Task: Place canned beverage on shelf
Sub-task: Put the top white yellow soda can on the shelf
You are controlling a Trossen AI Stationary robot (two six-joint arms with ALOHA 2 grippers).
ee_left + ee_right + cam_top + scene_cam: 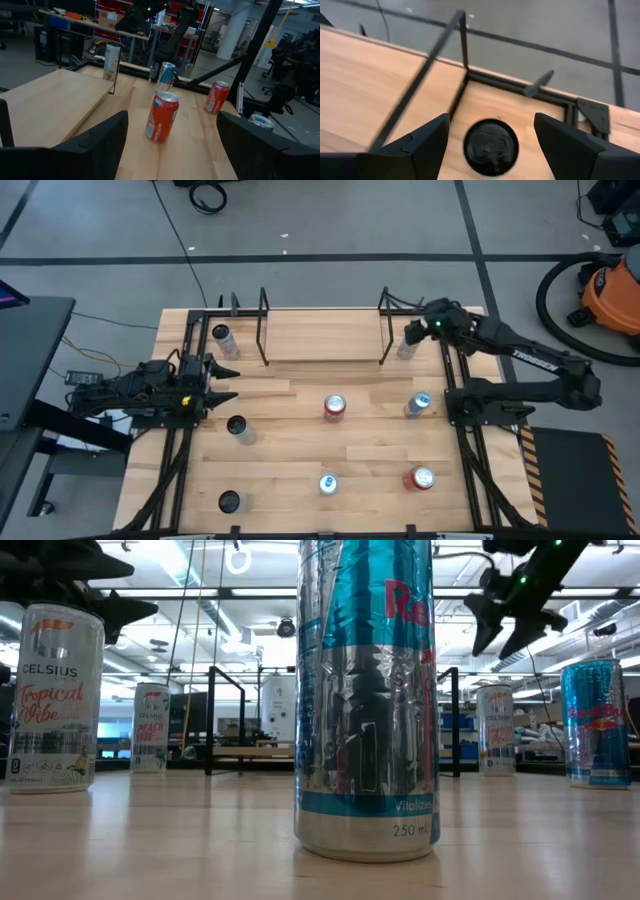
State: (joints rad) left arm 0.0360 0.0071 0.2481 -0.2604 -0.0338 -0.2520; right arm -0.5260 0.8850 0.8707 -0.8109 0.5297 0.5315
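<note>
My right tool (490, 131) hangs wide open, holding nothing, directly above a can (491, 147) that stands on the desk (300, 470) just beside the shelf's (322, 340) right end frame

Right gripper (411, 332) raised, jaws apart; left gripper (222, 383) likewise.

Orange shop vacuum (612, 292) on the floor beside the table (300, 440).

"CELSIUS Tropical Vibe" on left can (56, 695), "250 mL" on centre can (366, 700), "TROSSEN" on right arm (535, 360)
</note>
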